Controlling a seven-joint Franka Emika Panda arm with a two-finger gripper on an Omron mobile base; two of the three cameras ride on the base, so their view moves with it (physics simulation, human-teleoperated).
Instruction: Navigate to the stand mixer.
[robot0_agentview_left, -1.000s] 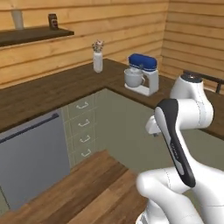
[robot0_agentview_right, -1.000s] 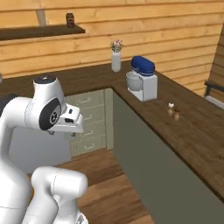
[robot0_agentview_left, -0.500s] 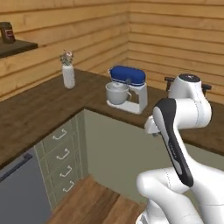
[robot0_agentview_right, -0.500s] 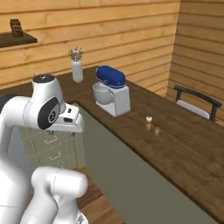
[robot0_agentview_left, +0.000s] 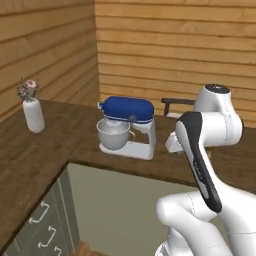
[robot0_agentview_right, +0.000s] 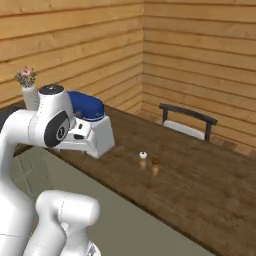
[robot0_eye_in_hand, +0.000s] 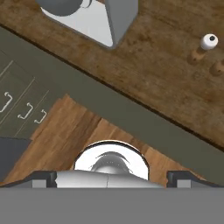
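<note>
Bare counter (robot0_agentview_left: 60, 145) between stand mixer (robot0_agentview_left: 126, 127) and vase (robot0_agentview_left: 33, 114).

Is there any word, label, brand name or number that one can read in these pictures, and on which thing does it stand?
None: no readable text shows anywhere.
The stand mixer has a plain blue head and white base.
The white vase is unmarked.
The two small shakers bear no label.

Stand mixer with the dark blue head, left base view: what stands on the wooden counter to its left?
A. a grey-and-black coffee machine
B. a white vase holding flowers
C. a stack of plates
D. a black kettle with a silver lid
B: left of the stand mixer with the dark blue head, a white vase with flowers stands on the wooden counter.
</note>
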